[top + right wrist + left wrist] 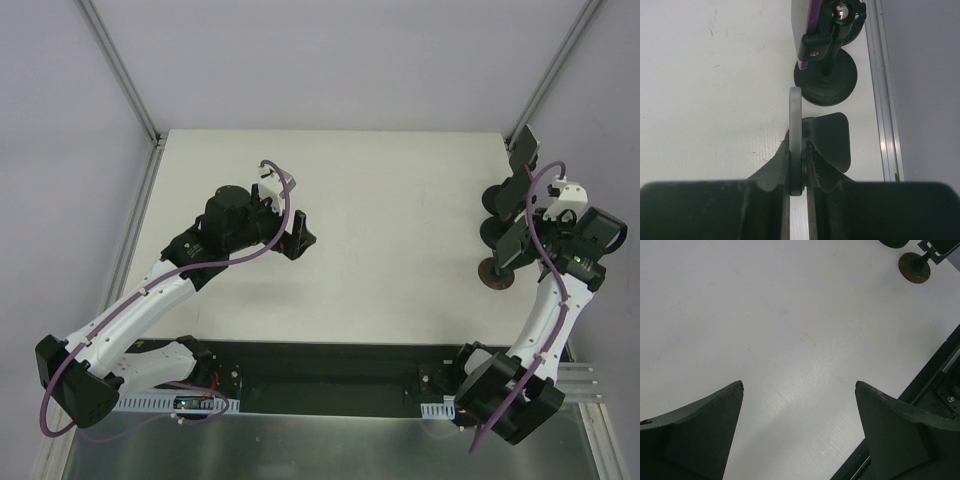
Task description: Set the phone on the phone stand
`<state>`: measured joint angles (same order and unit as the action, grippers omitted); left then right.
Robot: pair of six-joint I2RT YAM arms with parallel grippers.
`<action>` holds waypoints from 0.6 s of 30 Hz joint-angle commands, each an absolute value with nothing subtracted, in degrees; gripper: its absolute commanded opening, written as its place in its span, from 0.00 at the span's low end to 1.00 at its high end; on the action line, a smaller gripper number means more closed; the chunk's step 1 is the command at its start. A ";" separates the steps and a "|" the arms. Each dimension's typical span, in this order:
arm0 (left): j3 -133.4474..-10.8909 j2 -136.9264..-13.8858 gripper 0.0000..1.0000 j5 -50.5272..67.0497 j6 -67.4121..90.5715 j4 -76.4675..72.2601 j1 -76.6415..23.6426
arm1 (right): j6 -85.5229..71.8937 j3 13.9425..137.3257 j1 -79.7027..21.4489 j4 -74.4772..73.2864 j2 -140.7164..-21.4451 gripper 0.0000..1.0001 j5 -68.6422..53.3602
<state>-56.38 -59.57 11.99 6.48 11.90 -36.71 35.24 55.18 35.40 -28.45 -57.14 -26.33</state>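
Right gripper (798,150) was clamped on the phone (795,115), one finger on each face. From the wrist you saw the phone edge-on: a thin pale strip, long axis running straight out from the fingers.

Just to its right sat a dark rounded plate (832,140). I judged that to be the head of the phone stand (497,272), the one with the rusty disc base under the gripper. Phone face looked parallel to the plate. Touching or a hair apart, I couldn't tell. So the coming move turned on a short sideways shift toward that plate, not a reach.

Beyond it stood a second stand (826,82) with a black disc, its clamp already holding a purple-edged slab (807,25). You had to keep clear of it.

Left gripper (799,384) hung with fingers spread over the white table (765,315), well apart from both stands, so the right arm was the nearer one.
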 commanded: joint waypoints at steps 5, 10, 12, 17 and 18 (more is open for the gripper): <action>-57.92 -58.89 0.92 12.83 6.68 11.87 -36.74 | 37.71 53.44 37.09 -21.36 -56.42 0.01 -33.84; -57.92 -58.80 0.92 12.57 6.50 12.04 -36.65 | 38.58 53.35 37.71 -21.71 -56.69 0.00 -33.22; -57.92 -58.97 0.92 12.48 6.50 12.04 -36.74 | 38.85 53.44 37.79 -22.32 -56.60 0.00 -33.13; -58.01 -58.97 0.92 12.66 6.50 12.13 -36.74 | 40.96 52.56 37.88 -23.91 -56.34 0.00 -32.69; -57.92 -58.89 0.92 12.66 6.50 12.13 -36.74 | 41.13 52.21 37.79 -23.99 -56.42 0.00 -32.70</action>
<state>-56.38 -59.57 11.97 6.55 12.80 -36.71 38.46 52.62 37.32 -26.37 -57.17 -30.48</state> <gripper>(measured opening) 0.918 0.131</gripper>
